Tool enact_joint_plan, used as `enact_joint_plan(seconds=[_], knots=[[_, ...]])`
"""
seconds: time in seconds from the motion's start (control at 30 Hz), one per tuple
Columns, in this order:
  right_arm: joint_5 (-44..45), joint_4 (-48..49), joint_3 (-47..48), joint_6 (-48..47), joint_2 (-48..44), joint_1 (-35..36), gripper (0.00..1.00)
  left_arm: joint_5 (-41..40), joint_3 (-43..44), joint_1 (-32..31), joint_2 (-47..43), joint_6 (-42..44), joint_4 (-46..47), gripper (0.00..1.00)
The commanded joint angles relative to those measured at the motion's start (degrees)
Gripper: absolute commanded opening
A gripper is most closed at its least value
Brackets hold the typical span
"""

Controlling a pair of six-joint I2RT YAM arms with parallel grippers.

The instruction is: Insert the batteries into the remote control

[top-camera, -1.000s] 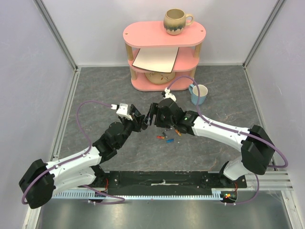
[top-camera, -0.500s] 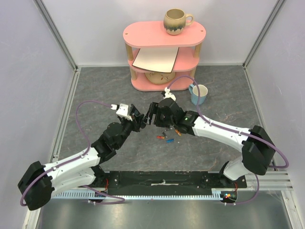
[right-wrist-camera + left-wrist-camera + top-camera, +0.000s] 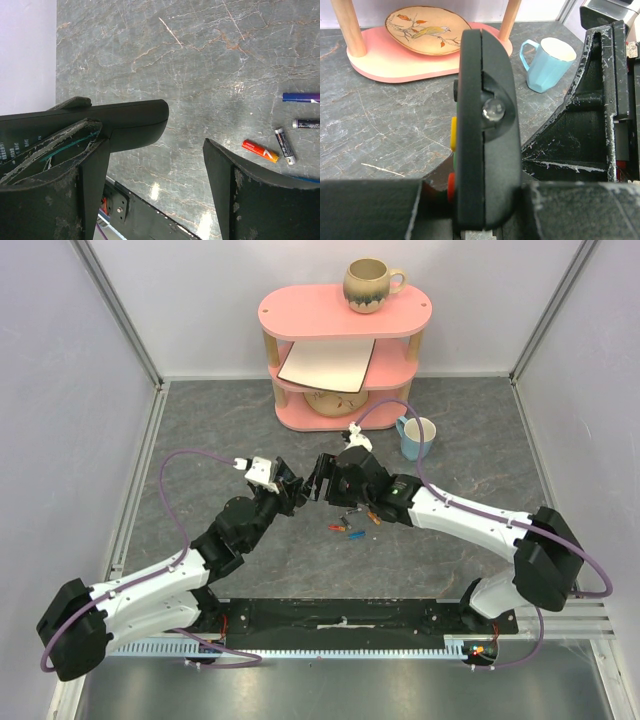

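Observation:
My left gripper (image 3: 485,200) is shut on the remote control (image 3: 485,130), a slim black body held edge-on with yellow, green and red buttons on its left side. In the top view the left gripper (image 3: 288,492) meets the right gripper (image 3: 322,480) at mid-table. My right gripper (image 3: 155,185) is open, jaws wide apart. The remote control's rounded end (image 3: 135,125) lies against the tip of its left finger (image 3: 65,175), and the gap beyond is empty. Several batteries (image 3: 260,151) lie loose on the grey table, red-orange, dark and blue; in the top view the batteries (image 3: 347,528) sit just below the right wrist.
A pink shelf unit (image 3: 345,350) stands at the back with a brown mug (image 3: 370,285) on top, a white board (image 3: 328,365) on its middle level and a bird-painted plate (image 3: 427,30) at the bottom. A light-blue mug (image 3: 418,437) stands right of it. Pale walls enclose the table.
Both arms have shifted only slightly. The left grip on the remote is unchanged and the right jaws stay wide.

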Motion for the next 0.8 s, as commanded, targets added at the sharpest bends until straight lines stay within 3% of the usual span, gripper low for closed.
enact_joint_plan(seconds=[0.0, 0.77], knots=[[1.89, -6.51, -2.61, -0.82, 0.64, 0.20, 0.82, -0.10, 5.93, -0.91, -3.12, 0.81, 14.92, 0.02], [2.24, -7.30, -4.99, -0.12, -4.55, 0.29, 0.82, -2.92, 6.29, -0.38, -1.36, 2.84, 13.69, 0.02]])
